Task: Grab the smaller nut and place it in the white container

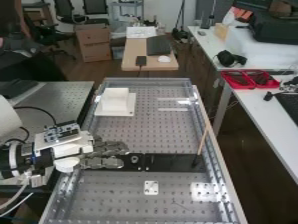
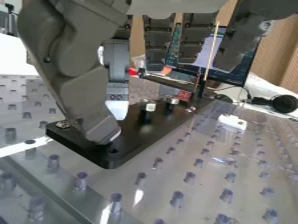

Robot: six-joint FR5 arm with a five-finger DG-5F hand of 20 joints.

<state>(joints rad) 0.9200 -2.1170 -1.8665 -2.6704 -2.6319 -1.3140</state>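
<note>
The hand is over the left part of the flat black bar in the high view, hiding that end. Its fingers are fairly straight, and nothing is held between them and the thumb. The bearing stands on the bar just beyond the fingertips. In the wrist view the hand has its thumb down close over the bar. A small round metal part sits beside the thumb; two more metal parts stand farther along. The white container is at the bench's far left.
A thin wooden stick rises slantwise from the bar's right part. A small white plate lies on the perforated bench top. Metal rails edge the bench. Red trays stand on the side table at the right.
</note>
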